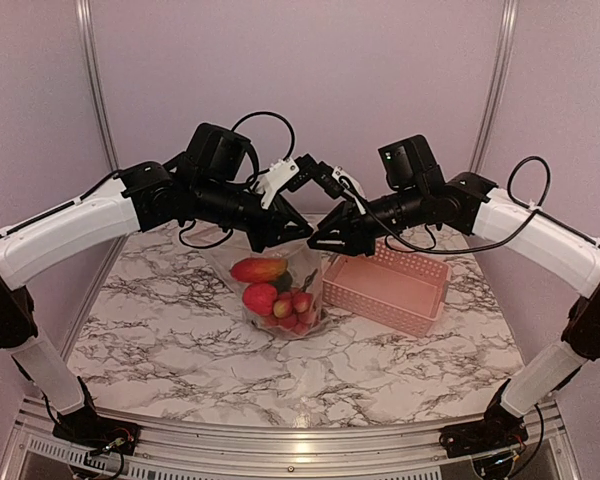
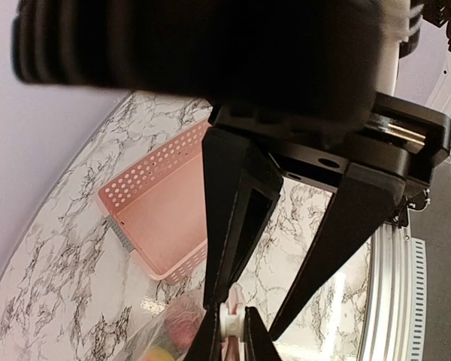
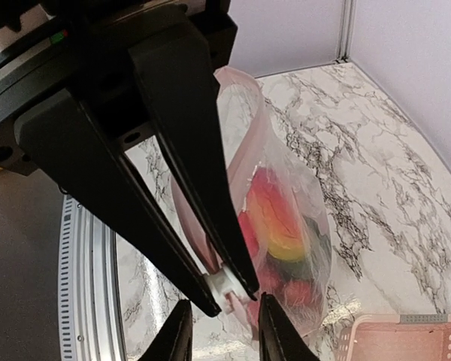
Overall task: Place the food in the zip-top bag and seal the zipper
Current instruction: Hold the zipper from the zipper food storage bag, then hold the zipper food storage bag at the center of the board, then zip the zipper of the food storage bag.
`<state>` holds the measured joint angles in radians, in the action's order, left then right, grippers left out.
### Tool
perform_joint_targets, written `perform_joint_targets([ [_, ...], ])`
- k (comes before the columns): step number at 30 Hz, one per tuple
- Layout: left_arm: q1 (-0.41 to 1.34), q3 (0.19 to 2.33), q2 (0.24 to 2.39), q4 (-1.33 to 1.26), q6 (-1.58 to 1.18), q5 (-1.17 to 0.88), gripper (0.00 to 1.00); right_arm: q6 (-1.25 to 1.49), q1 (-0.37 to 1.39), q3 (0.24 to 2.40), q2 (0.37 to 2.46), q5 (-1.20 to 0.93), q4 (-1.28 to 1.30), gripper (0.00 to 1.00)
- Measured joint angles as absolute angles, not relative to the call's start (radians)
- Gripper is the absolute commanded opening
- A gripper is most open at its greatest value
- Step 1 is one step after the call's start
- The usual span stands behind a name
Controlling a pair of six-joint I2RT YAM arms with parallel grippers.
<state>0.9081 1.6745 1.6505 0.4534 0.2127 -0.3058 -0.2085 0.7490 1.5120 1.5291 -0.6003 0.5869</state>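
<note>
The clear zip-top bag (image 1: 302, 262) stands on the marble table between both arms. Inside it is the food (image 1: 260, 269): an orange-red mango shape above red-pink berries (image 1: 280, 300). Through the bag (image 3: 289, 173) a dark piece shows below the mango (image 3: 274, 226). The zipper is a pinkish strip (image 3: 249, 105) along the mouth, with a white slider (image 2: 232, 323). My left gripper (image 2: 231, 335) is shut on that slider (image 3: 224, 283) above the bag. My right gripper (image 3: 225, 335) hangs open just beside the slider, tips apart, gripping nothing. The two grippers meet tip to tip over the bag (image 1: 315, 240).
A pink slotted basket (image 1: 380, 310) with nothing in it sits right of the bag, nearly touching it; it also shows under the left wrist (image 2: 158, 218). Lilac walls close the back and sides. A metal rail (image 1: 280, 440) runs along the near edge.
</note>
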Motion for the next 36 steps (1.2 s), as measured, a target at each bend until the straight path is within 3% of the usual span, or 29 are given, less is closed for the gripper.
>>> perform_joint_targets([
  [7, 0.913, 1.682, 1.651, 0.463, 0.213, -0.299, 0.10, -0.213, 0.749, 1.512, 1.529, -0.602, 0.585, 0.04],
  [11, 0.916, 1.682, 1.650, 0.471, 0.214, -0.292, 0.30, -0.214, 0.749, 1.512, 1.529, -0.598, 0.589, 0.00],
  [13, 0.917, 1.683, 1.650, 0.472, 0.219, -0.284, 0.35, -0.214, 0.749, 1.512, 1.529, -0.599, 0.589, 0.00],
  [18, 0.917, 1.683, 1.649, 0.478, 0.210, -0.269, 0.22, -0.215, 0.749, 1.512, 1.529, -0.599, 0.589, 0.00],
  [24, 0.918, 1.684, 1.649, 0.478, 0.201, -0.286, 0.14, -0.220, 0.749, 1.510, 1.522, -0.596, 0.595, 0.00],
  [29, 0.917, 1.687, 1.649, 0.477, 0.195, -0.306, 0.21, -0.223, 0.749, 1.508, 1.514, -0.594, 0.597, 0.00],
  [36, 0.917, 1.689, 1.649, 0.475, 0.175, -0.319, 0.17, -0.226, 0.749, 1.505, 1.509, -0.591, 0.599, 0.00],
])
